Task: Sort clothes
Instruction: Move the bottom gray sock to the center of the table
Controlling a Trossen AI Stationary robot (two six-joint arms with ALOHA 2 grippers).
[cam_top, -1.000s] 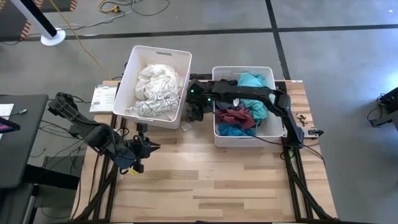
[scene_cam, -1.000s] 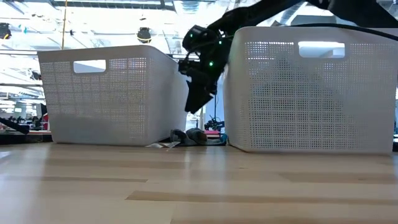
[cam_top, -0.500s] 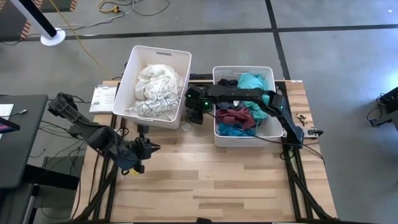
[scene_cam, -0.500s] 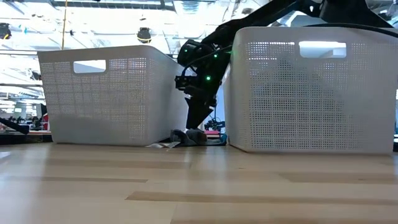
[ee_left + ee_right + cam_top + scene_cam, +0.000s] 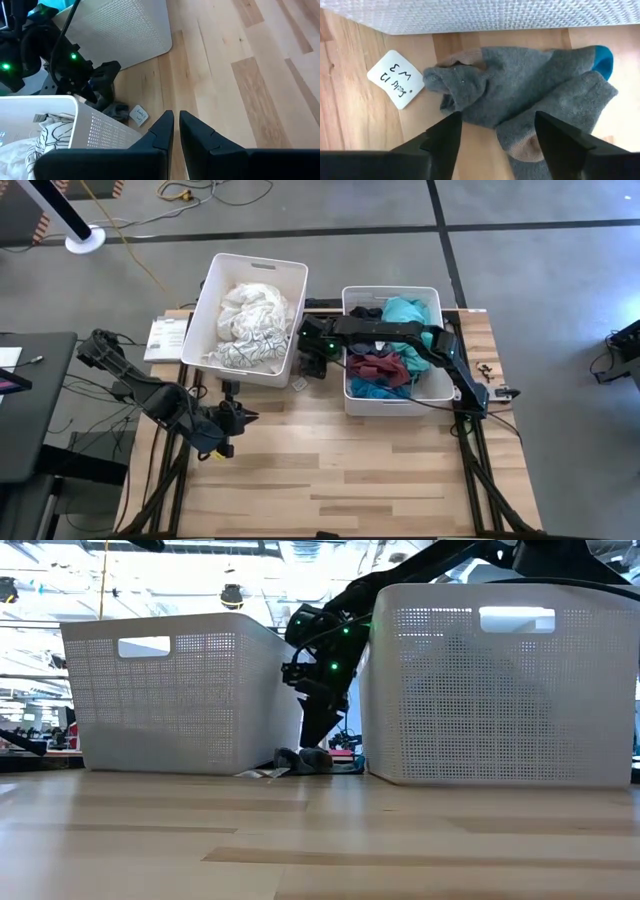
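The wooden tabletop (image 5: 380,470) of pale planks fills the lower half of the high view, with two white perforated plastic bins at upper centre: the left bin (image 5: 215,285) holds crumpled white and patterned clothes (image 5: 250,320), the right bin (image 5: 425,395) holds teal, maroon and dark ones (image 5: 385,360). The step in hand looks like picking up a stray: the right arm reaches across the right bin into the gap between the bins, and the right pincer (image 5: 495,135) hangs over a grey sock (image 5: 530,100), fingers spread wide on either side of it and not touching it. The sock lies flat on the tabletop in that gap, centre of the low view, soft knit, rumpled, with tan heel patches and a teal toe. The next move, I judge, calls for lowering onto the bunched middle and closing, then lifting it to the bin of coloured clothes. The left pincer (image 5: 175,127) waits at lower left of the high view, fingers nearly pressed together, holding nothing. A small white paper tag (image 5: 396,79) with handwriting lies just beside the sock.
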